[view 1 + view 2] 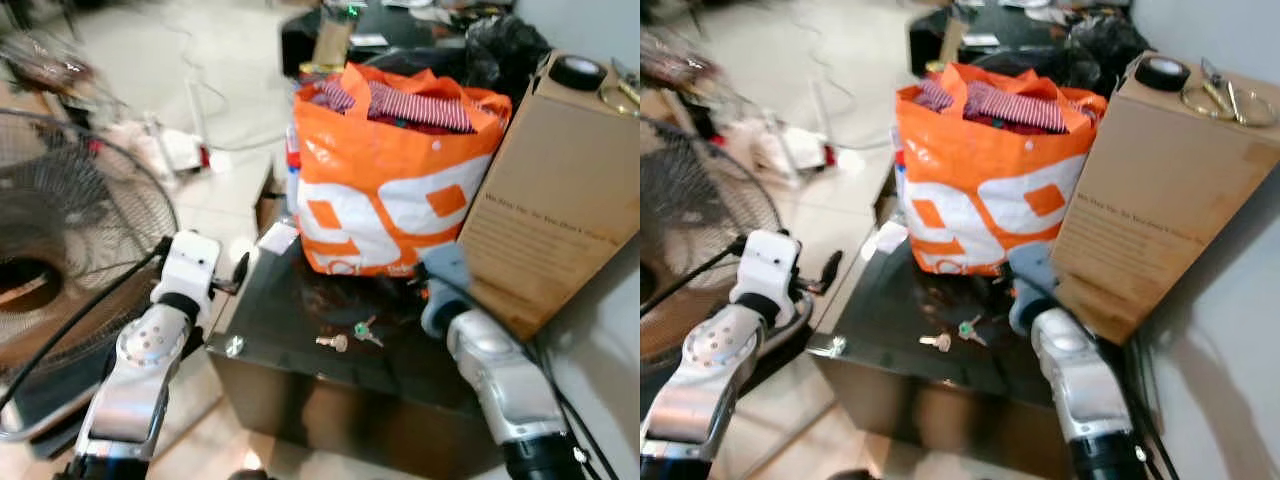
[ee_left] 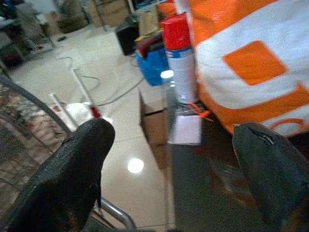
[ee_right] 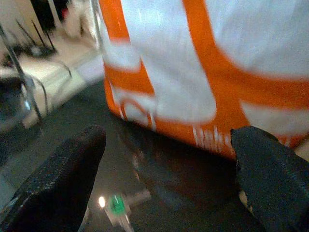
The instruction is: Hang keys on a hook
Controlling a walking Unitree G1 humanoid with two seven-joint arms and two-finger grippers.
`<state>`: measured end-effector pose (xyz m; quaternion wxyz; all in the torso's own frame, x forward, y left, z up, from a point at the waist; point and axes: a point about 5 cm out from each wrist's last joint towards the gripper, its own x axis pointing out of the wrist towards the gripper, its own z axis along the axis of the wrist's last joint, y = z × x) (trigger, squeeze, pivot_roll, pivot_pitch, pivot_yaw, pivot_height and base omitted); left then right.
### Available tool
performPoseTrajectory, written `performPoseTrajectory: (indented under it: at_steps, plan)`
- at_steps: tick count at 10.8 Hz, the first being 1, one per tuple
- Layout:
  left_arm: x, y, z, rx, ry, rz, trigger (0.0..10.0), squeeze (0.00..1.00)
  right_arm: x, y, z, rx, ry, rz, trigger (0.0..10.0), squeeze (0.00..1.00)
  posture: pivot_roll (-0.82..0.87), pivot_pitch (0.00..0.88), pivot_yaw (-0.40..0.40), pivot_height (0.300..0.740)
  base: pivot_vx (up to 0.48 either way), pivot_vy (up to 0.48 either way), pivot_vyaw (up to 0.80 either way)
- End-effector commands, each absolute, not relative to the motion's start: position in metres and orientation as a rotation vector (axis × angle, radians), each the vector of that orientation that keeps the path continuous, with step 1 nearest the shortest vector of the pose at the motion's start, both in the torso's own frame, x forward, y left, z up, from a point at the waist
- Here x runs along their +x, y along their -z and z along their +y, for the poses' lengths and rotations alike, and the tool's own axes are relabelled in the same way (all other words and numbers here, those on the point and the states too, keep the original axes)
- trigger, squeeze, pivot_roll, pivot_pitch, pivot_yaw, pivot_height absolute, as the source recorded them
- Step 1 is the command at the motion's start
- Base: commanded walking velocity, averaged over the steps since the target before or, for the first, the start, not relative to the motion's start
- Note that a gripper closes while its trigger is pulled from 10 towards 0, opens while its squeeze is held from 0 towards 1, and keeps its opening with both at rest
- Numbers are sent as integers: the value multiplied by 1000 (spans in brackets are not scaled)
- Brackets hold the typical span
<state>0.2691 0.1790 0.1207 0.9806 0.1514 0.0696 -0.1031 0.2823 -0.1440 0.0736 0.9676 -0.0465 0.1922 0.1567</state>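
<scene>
Orange bag (image 1: 385, 190) — striped cloth (image 1: 415, 105) inside, keys (image 1: 352, 335) beside

Large white rounded figures on the orange bag (image 1: 385, 205), too partial to read as a word, lines of dark print on the side of the cardboard box (image 1: 555, 200), too small and blurred to read, nothing else legible

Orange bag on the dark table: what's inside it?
The orange bag holds red-and-white striped fabric bunched at its open top, with something dark red beneath. Anything deeper is hidden by the fabric and the bag's walls.
</scene>
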Motion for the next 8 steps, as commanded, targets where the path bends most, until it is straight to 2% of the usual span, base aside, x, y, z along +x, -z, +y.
performPoseTrajectory:
  at_steps: [1,3,4,5,8]
  plan:
    - [267,-121,183,308,217,153,10000,0,287,-74,-145,-106,-315,398,10000,1000,17,0,-39,740,0,0,0]
    - [266,-117,186,344,256,180,10000,0,292,-61,-142,-117,-325,460,10000,1000,15,0,-39,740,0,0,0]
    - [266,-112,185,358,336,217,10000,0,295,-49,-133,-109,-364,503,10000,922,2,0,-28,740,0,0,0]
    - [263,-104,184,372,397,263,10000,0,296,-39,-127,-164,-381,534,10000,0,-8,0,-19,740,0,0,0]
    - [262,-103,182,395,484,276,10000,0,294,-15,-115,-218,-394,598,10000,0,-7,0,-21,740,0,0,0]
